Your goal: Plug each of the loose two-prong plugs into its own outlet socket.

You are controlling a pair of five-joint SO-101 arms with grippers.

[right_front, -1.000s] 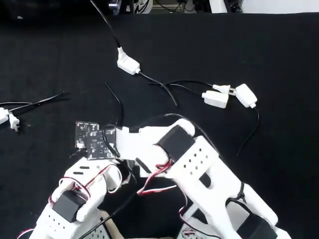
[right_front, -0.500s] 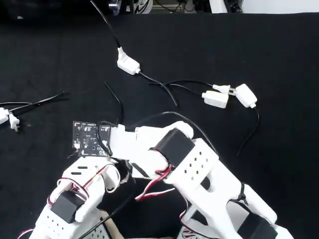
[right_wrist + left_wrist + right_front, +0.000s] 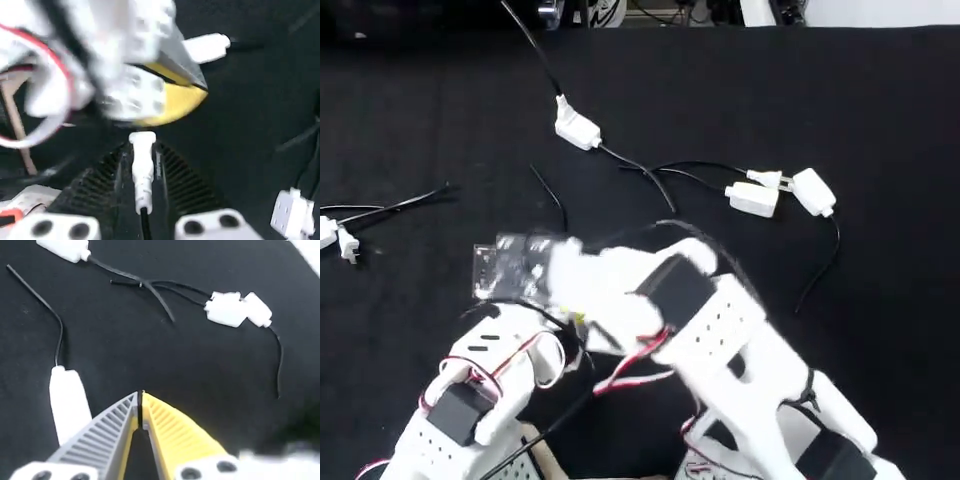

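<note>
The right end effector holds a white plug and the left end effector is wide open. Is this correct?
Not quite: the left end effector is shut, its grey and yellow fingers pressed together, as the left wrist view shows. The right end effector does hold a white plug.

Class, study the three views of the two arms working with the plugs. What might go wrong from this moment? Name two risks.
1. The right gripper, shut on a white plug, sits very close to the shut left gripper. They may collide and knock the plug askew.
2. Black cords cross near the other white connectors, so a dragged cord could snag and shift them.
</note>
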